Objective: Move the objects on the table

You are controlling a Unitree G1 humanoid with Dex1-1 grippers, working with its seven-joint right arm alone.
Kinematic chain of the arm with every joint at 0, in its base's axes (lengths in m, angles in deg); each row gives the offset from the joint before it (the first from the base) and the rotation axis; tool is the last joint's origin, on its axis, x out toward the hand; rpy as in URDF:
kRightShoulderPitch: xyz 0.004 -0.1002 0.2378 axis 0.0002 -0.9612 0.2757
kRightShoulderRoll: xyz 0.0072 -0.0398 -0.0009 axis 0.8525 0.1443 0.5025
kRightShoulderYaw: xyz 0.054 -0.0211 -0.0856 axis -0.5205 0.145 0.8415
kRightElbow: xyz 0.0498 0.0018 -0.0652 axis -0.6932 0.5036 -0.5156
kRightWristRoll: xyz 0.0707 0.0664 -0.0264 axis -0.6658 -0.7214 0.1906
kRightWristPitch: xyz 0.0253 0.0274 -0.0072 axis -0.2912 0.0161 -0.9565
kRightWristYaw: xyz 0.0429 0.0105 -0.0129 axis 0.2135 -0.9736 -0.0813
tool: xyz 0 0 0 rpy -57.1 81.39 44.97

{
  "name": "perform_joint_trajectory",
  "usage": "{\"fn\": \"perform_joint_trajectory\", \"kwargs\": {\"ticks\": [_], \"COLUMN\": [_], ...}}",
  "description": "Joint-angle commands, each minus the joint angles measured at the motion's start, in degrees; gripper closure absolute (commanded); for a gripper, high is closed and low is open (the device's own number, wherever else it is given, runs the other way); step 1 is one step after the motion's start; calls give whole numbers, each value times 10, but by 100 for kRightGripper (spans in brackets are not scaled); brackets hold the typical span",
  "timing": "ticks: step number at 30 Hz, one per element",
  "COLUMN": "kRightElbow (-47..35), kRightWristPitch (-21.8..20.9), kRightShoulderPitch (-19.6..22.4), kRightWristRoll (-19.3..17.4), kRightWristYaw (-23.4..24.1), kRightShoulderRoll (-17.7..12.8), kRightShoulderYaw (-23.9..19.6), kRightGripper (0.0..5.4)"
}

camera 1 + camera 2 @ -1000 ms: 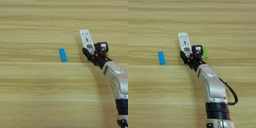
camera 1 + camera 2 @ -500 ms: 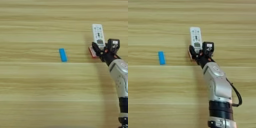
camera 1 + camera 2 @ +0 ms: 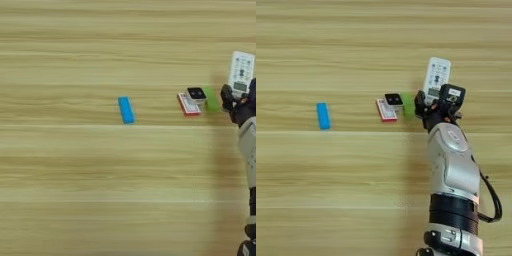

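Right eye view showed the end effector (image 3: 428,100) at the near end of the long white remote (image 3: 436,78), its two black fingers set on either side of that end and closed onto it, so it appeared to be holding the remote by its lower part. The remote lay nearly upright in the picture, tilted a little to the right, with its far end pointing away from the robot over the desk (image 3: 356,190).

Just to the left of the end effector sat the green bar (image 3: 408,105), partly hidden by one black finger (image 3: 419,101); whether the finger touched it could not be told. Beside the green bar lay the red-and-white flat packet (image 3: 386,111), and the tiny black block (image 3: 394,99) rested at or on its upper right corner. The blue bar (image 3: 322,115) lay well apart from this cluster, far to the left.

By its look, the remote was a stiff, light plastic body with smooth sides, likely to slip or swing if gripped only at one end; a hold nearer its middle, across the narrow width, would probably steady it better. The packet looked thin and flat against the wood, probably hard to pinch from above. The bars and the block seemed rigid and light, best taken across their short sides.
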Motion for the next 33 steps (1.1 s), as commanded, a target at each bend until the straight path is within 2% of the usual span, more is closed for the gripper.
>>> {"fn": "perform_joint_trajectory", "kwargs": {"ticks": [1,13,23,33], "kRightElbow": [-7,83,114,132], "kRightWristPitch": [-24,-9,6,25], "kRightShoulderPitch": [44,61,67,76], "kRightWristRoll": [8,17,15,-3], "kRightWristYaw": [6,-11,-24,-39], "kRightShoulderRoll": [-38,-56,-62,-62], "kRightShoulderYaw": [-6,16,28,22], "kRightGripper": [248,249,249,249]}}
